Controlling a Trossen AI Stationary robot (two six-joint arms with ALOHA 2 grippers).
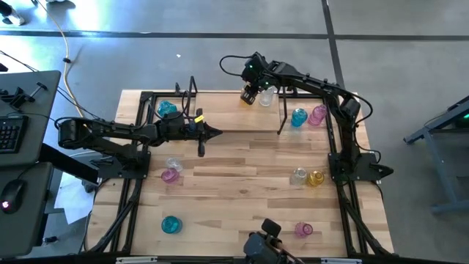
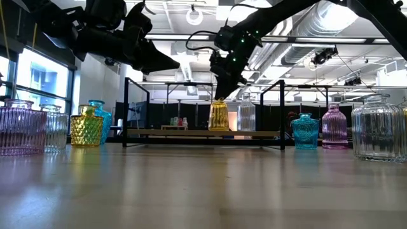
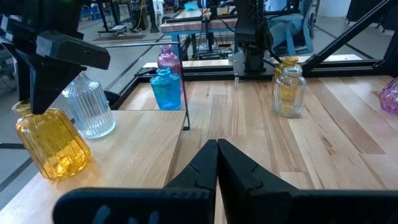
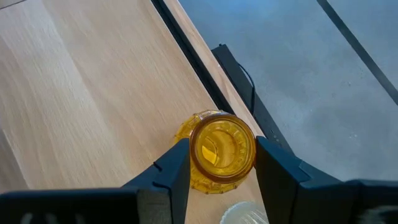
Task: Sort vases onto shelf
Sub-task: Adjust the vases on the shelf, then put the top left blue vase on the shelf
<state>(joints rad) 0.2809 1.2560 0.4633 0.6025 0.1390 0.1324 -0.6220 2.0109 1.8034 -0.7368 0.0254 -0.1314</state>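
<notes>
Wooden counter's far edge: right gripper (image 4: 217,163) jaws clamp the upright yellow vase (image 4: 219,152) from above, on the shelf (image 2: 203,133); left gripper (image 3: 217,163) jaws together.

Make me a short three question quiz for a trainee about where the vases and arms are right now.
1. True or false: the right gripper has its fingers around the neck of a yellow vase.
2. Which vase stands right beside that yellow one on the shelf? A pink, B clear, C teal.
3. Fill in: the left gripper has its fingers ____ and holds nothing.

Key: 1 true. 2 B, the clear vase. 3 shut.
</notes>
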